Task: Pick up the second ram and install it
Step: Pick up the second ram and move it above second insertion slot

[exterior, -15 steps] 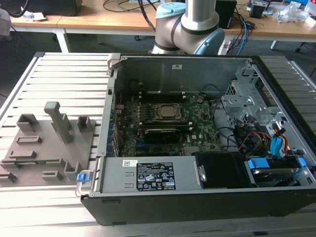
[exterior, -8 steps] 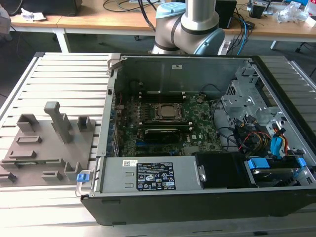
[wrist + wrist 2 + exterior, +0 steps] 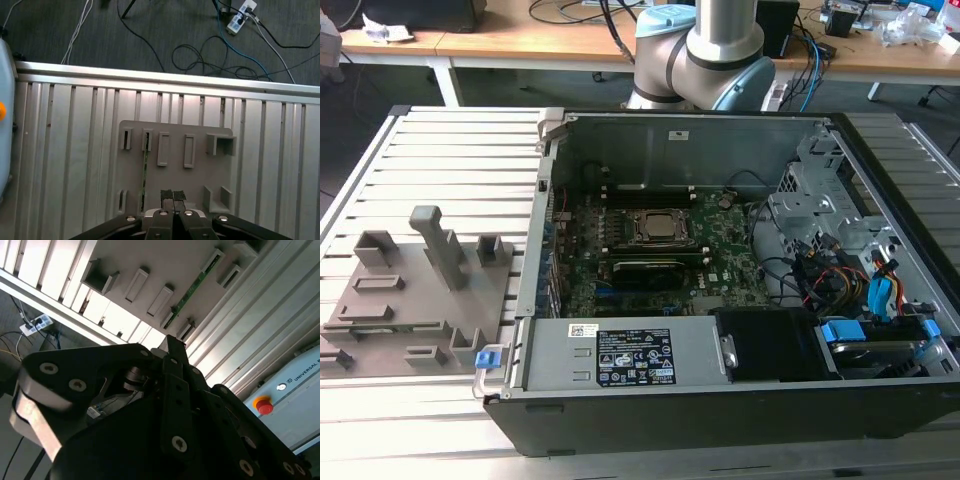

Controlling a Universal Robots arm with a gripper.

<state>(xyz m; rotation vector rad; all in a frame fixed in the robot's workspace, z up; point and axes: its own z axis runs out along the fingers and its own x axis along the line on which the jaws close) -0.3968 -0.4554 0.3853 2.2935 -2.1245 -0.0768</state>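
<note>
Second ram (image 3: 144,172) sits in its slot on the grey holder plate (image 3: 175,175) on the slatted surface (image 3: 65,150), not yet lifted, while the gripper (image 3: 173,194) hovers over that plate, fingers clenched on nothing, so both pickup and installation are left.

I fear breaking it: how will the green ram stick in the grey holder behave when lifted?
Thin, narrow board: the ram stick is probably light and stiff. Standing on edge in the grey holder, it may tip if nudged.
</note>
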